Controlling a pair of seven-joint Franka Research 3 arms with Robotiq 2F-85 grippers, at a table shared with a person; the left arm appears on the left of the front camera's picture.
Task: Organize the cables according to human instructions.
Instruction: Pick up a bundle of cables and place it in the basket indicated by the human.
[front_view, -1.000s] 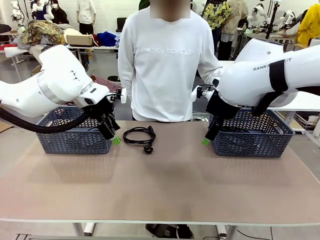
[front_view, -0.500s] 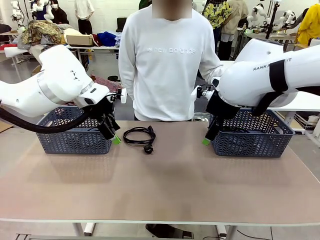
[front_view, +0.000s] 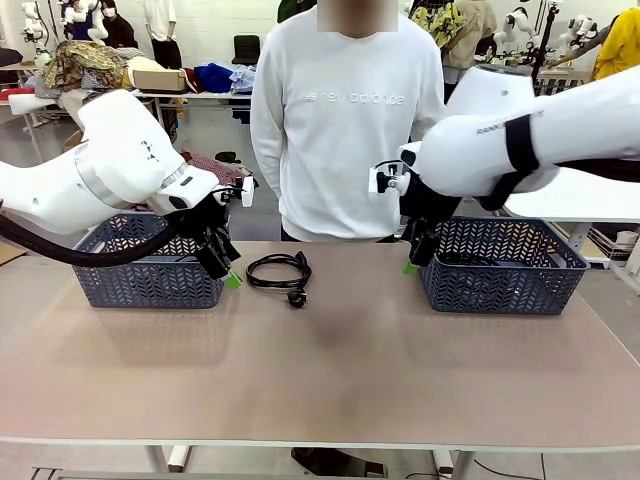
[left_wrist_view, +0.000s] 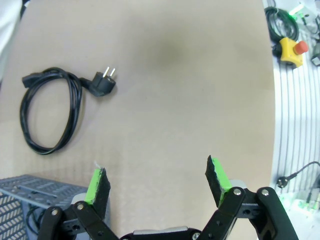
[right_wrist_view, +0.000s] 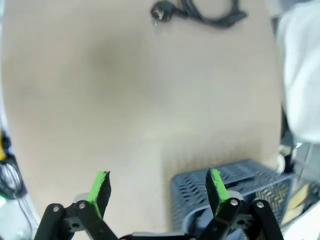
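Left wrist view: the left gripper (left_wrist_view: 157, 180) has its jaws spread with nothing between them, above bare table (left_wrist_view: 190, 100); the coiled cable (left_wrist_view: 55, 107) lies well ahead of the jaws, off toward one finger, near the left basket (left_wrist_view: 25, 192). Right wrist view: the right gripper (right_wrist_view: 157, 187) is likewise spread wide and empty, one finger over the right basket (right_wrist_view: 225, 185), the same cable far ahead.
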